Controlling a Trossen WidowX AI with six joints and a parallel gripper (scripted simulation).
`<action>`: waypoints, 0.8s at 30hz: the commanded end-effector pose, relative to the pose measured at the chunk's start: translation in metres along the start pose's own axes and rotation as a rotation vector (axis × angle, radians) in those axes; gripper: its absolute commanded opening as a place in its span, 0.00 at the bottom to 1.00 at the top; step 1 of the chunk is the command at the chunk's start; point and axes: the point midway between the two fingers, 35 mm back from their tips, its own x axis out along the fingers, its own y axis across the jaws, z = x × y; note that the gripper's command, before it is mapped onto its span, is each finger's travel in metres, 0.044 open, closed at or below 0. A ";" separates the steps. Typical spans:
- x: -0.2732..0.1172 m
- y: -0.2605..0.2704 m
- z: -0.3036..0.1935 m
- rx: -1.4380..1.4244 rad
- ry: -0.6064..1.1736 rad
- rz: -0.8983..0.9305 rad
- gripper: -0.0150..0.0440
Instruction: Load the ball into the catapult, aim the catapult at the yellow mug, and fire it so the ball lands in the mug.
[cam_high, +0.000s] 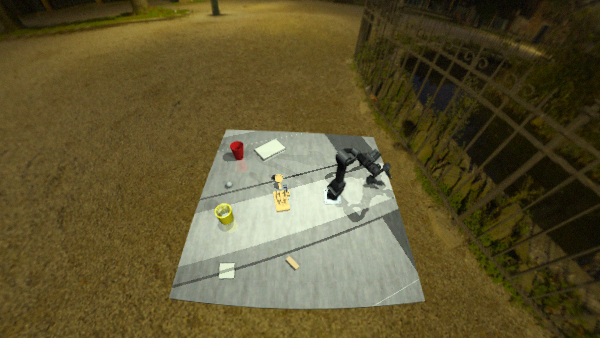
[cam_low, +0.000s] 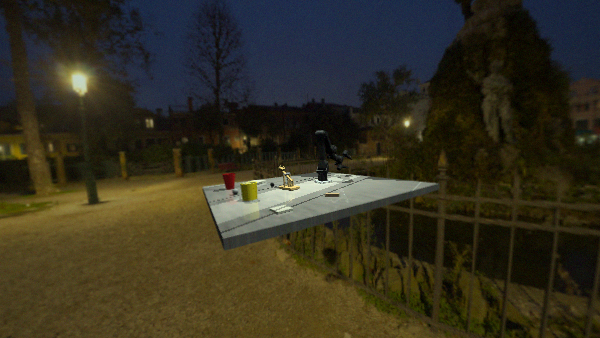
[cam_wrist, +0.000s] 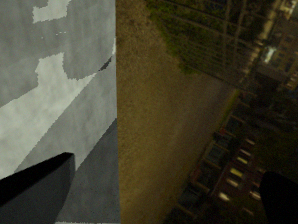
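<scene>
My gripper (cam_high: 384, 169) (cam_low: 346, 161) (cam_wrist: 169, 172) is wide open and empty, held above the table's right side and turned away from the catapult. The wooden catapult (cam_high: 279, 201) (cam_low: 289, 187) stands mid-table, left of the arm's base, its cup raised and no ball seen in it. A small grey ball (cam_high: 229, 184) (cam_low: 235, 192) lies on the table between the mugs. A small dark round thing (cam_high: 274, 177) (cam_low: 272, 185), looking like another ball, is near the catapult's cup. The yellow mug (cam_high: 224, 214) (cam_low: 249, 191) stands upright at the left; its inside is not clear.
A red mug (cam_high: 237, 150) (cam_low: 229, 181) stands at the back left, with a flat white box (cam_high: 270, 149) beside it. A white square (cam_high: 227, 270) (cam_low: 281, 209) and a small wooden block (cam_high: 292, 263) (cam_low: 332, 195) lie toward the front.
</scene>
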 end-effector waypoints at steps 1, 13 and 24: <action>-0.001 0.000 0.002 0.002 -0.006 0.000 0.98; -0.091 0.019 0.097 0.036 -0.370 0.061 1.00; -0.203 0.060 0.147 0.020 -0.668 0.200 1.00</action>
